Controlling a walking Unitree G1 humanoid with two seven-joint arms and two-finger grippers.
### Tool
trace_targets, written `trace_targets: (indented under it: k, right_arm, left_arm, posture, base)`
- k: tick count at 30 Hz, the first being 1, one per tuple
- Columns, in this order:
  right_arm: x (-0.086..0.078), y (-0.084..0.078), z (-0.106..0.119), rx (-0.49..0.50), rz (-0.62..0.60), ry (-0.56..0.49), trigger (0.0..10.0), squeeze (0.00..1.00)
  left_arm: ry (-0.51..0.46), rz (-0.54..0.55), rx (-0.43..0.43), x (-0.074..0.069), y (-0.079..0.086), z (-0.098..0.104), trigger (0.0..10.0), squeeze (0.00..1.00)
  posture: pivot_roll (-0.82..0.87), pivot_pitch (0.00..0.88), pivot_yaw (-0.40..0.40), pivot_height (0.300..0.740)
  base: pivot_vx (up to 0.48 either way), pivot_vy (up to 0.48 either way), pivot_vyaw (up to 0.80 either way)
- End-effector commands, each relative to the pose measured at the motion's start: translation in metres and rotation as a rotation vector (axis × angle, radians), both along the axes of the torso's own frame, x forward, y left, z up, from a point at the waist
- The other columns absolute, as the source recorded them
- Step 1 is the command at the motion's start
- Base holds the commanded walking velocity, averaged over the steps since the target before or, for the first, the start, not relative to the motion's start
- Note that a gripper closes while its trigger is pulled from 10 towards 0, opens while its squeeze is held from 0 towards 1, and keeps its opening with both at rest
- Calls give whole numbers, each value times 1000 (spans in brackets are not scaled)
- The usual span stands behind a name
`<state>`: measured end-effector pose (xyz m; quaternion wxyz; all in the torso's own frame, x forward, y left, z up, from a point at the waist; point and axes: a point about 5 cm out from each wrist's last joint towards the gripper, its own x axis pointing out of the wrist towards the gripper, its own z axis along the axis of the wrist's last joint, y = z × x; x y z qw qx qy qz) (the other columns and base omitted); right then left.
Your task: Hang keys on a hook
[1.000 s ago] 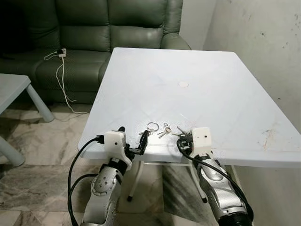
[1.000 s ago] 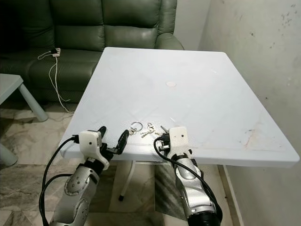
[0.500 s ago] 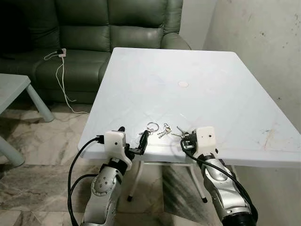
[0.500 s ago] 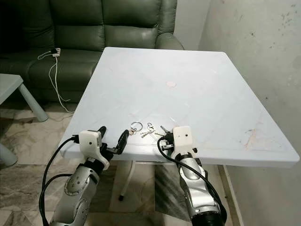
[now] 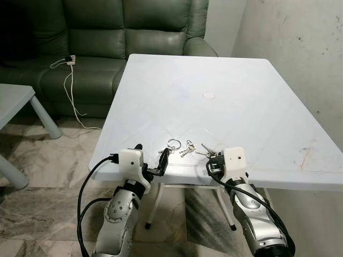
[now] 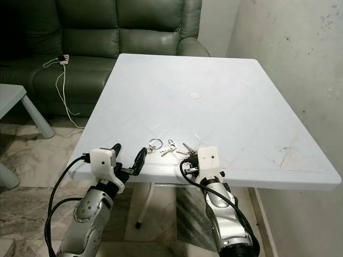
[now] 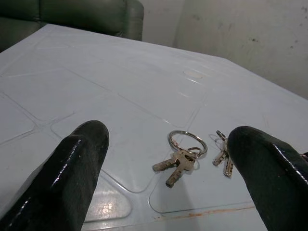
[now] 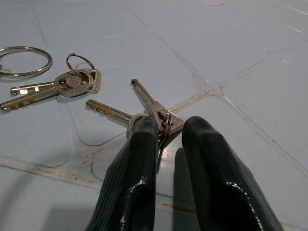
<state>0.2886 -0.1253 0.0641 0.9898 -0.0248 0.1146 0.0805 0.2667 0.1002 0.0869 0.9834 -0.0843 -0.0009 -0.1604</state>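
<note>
Three small bunches of keys lie near the front edge of the white table [image 5: 177,101]. One has a large ring [image 5: 172,144], one lies in the middle [image 5: 187,148], and a third pair of keys [image 8: 144,108] lies at the right. My right gripper [image 5: 213,159] is low at that third bunch. Its fingers [image 8: 139,163] stand close together, with the small ring [image 8: 165,126] upright between the tips. My left gripper [image 5: 151,155] hovers at the table edge, open wide, with the large-ring keys [image 7: 183,154] just beyond its fingertips.
A dark green sofa [image 5: 123,32] stands behind the table, with a white cable and plug strip [image 5: 69,61] on its seat. A small pale table [image 5: 16,101] is at the left, and a stained wall [image 5: 300,53] runs along the right. A round cap [image 5: 208,96] marks the table's middle.
My right wrist has shifted slightly to the right and towards me, with its fingers staying at the rightmost keys. The left arm has not moved.
</note>
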Motion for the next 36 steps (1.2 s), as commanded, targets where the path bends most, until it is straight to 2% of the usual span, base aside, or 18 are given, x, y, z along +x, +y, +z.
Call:
trace_targets:
  k: [1,3,4,5,7,9,11,12,13,16,17,25,26,29,30,32,33,36]
  right_arm:
    - [0,-4,0,2,-5,-1,5961,0]
    - [0,-4,0,2,-5,-2,5961,0]
    - [0,-5,0,0,-6,-5,2353,0]
    - [0,-5,0,-1,-7,-6,2275,0]
    - [0,-5,0,-1,-6,-6,3765,0]
    - [-1,-6,0,-2,-6,-6,3373,0]
    - [-1,-6,-1,-3,-7,-2,4431,0]
    - [-1,-7,-1,-3,-7,0,4431,0]
    - [-1,-7,-1,-4,-6,-1,8235,0]
    - [-1,-7,-1,-6,-5,-1,8588,0]
    - [-1,-7,-1,-8,-3,0,10000,0]
    - [-2,-8,-3,0,0,10,10000,0]
    - [-2,-9,-4,27,-13,23,10000,1000]
    - [-1,-10,-5,-11,-14,30,10000,996]
    - [-1,-9,-5,-1,-3,24,10000,180]
    - [-1,-9,-4,1,-1,21,10000,176]
    - [-2,-9,-5,2,3,22,10000,0]
    - [-2,-9,-4,10,8,17,10000,0]
  left_arm:
    - [-19,-14,-6,2,-6,7,10000,0]
    - [-19,-14,-5,2,-6,7,10000,0]
    - [-19,-14,-6,2,-6,7,10000,0]
    - [-19,-14,-6,2,-6,6,10000,0]
    - [-17,-14,-6,2,-6,6,10000,0]
    - [-17,-14,-6,2,-6,6,10000,0]
    - [-16,-13,-6,2,-6,6,10000,0]
    - [-17,-12,-6,2,-6,6,10000,0]
    - [-17,-12,-6,2,-6,6,10000,0]
    - [-17,-12,-8,2,-6,6,10000,0]
    - [-17,-12,-7,2,-6,6,10000,0]
    - [-16,-13,-8,2,-7,7,10000,0]
    - [-16,-14,-9,2,-7,6,10000,0]
    - [-15,-14,-10,1,-7,6,10000,0]
    - [-15,-14,-10,1,-7,6,10000,0]
    - [-15,-14,-10,1,-7,6,10000,0]
    - [-15,-13,-10,1,-7,6,10000,0]
    - [-15,-13,-10,1,-7,6,10000,0]
  posture:
    - [27,9,-70,740]
    - [27,9,-70,740]
    - [27,11,-69,740]
    - [27,11,-69,740]
    - [27,11,-70,740]
    - [27,11,-70,740]
    - [27,12,-70,740]
    - [27,12,-70,740]
    - [27,13,-70,740]
    - [27,13,-70,740]
    - [26,13,-70,740]
    - [26,15,-71,740]
    - [27,15,-71,740]
    - [26,16,-71,740]
    - [27,16,-71,740]
    - [27,16,-71,740]
    - [27,16,-71,740]
    - [27,16,-71,740]
  base:
    - [0,0,0]
    - [0,0,0]
    - [0,0,0]
    - [0,0,0]
    - [0,0,0]
    - [0,0,0]
    - [0,0,0]
    - [0,0,0]
    - [0,0,0]
    - [0,0,0]
    - [0,0,0]
    - [0,0,0]
    - [0,0,0]
    - [0,0,0]
    - [0,0,0]
    - [0,0,0]
    - [0,0,0]
    - [0,0,0]
